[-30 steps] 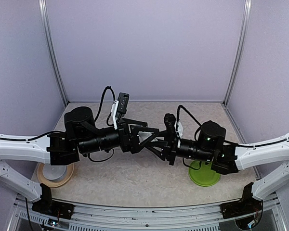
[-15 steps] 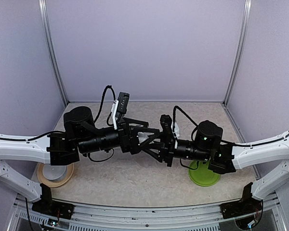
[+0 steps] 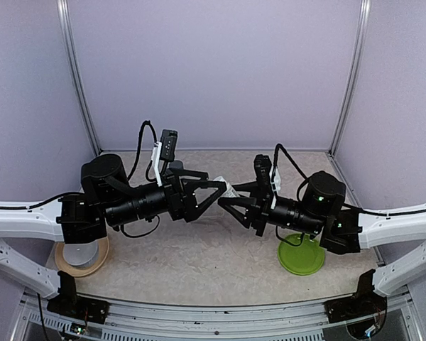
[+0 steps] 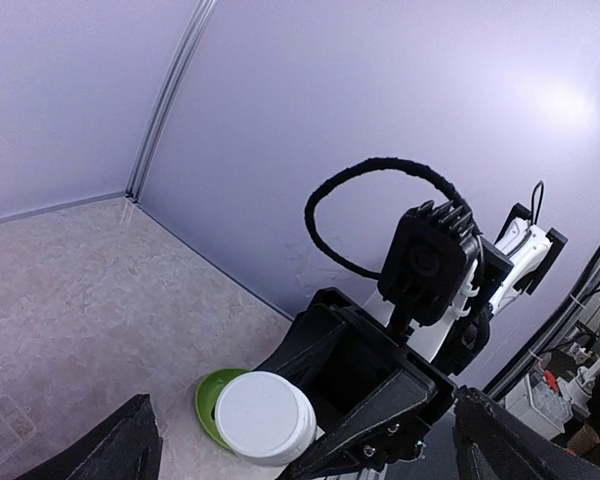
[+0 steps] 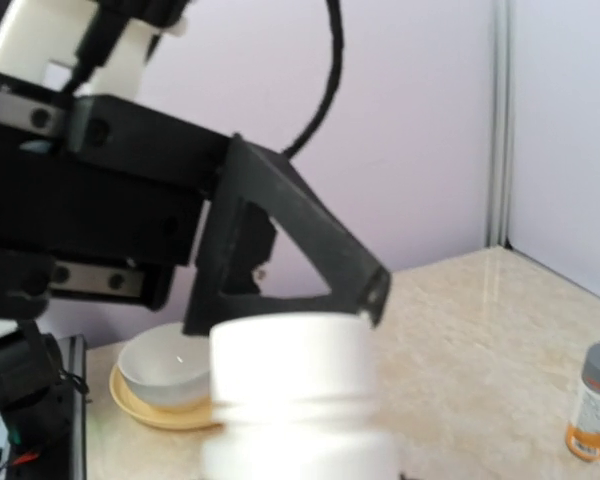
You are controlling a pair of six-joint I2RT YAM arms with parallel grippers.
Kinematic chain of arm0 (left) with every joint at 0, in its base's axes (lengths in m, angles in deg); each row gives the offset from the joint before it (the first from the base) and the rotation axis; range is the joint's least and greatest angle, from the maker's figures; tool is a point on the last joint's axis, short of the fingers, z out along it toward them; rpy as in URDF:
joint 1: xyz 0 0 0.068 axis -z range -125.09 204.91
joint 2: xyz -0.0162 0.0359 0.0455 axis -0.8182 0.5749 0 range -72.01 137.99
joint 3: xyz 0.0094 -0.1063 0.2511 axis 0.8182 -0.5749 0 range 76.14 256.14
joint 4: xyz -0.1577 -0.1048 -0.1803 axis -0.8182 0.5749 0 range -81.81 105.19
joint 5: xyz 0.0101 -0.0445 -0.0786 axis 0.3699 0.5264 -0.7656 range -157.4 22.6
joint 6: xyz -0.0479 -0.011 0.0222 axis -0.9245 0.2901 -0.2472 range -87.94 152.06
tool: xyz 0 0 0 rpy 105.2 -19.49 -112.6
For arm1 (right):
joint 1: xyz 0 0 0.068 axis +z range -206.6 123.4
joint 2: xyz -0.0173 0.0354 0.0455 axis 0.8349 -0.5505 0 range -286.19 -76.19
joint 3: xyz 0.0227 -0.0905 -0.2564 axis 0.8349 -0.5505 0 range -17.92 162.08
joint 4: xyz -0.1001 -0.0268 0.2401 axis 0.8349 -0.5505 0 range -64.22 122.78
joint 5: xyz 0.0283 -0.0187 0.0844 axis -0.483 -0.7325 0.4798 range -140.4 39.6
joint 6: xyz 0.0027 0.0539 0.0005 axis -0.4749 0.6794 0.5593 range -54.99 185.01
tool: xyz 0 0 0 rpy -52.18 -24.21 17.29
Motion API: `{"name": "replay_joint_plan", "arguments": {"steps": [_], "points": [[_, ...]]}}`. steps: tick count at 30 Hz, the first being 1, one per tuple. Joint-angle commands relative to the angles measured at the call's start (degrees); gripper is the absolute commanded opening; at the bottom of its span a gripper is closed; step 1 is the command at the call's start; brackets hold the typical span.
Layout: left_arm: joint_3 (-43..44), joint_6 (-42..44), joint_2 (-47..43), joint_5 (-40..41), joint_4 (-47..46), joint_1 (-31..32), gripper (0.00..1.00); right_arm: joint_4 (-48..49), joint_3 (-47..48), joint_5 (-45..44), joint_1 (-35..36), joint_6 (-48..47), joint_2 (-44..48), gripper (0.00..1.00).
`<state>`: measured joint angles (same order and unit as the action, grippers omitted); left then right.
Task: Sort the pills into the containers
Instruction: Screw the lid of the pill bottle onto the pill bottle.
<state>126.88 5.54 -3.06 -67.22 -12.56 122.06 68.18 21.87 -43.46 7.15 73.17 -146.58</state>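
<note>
Beige speckled table (image 3: 199, 263). A green plate (image 3: 302, 257) is laid at the near right and a tan plate (image 3: 85, 272), carrying a white bowl (image 3: 78, 252), at the near left. A gray-capped bottle (image 5: 597, 400) is stood upright. A clear compartmented box (image 4: 0, 425) is seen only in part.

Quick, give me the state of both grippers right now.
Left gripper: open, holding nothing.
Right gripper: closed on the white-capped bottle.

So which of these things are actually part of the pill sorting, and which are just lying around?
Part of the job:
- small white bottle with white cap, held in the right gripper
- clear bottle with gray cap and white-and-orange label

Just lying about:
- flat green plate
- white bowl on its tan plate
</note>
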Motion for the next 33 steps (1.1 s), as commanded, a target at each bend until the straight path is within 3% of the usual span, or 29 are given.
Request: {"name": "replay_joint_plan", "arguments": {"steps": [1, 33], "points": [[0.98, 0.26, 0.40, 1.22, 1.59, 0.17, 0.99, -3.28, 1.75, -1.83, 0.41, -0.07, -0.08, 0.11], [0.65, -0.03, 2.41, -1.56, -1.51, 0.92, 0.99, -5.04, 7.84, 3.47, 1.44, 3.21, -12.46, 0.10]]}}
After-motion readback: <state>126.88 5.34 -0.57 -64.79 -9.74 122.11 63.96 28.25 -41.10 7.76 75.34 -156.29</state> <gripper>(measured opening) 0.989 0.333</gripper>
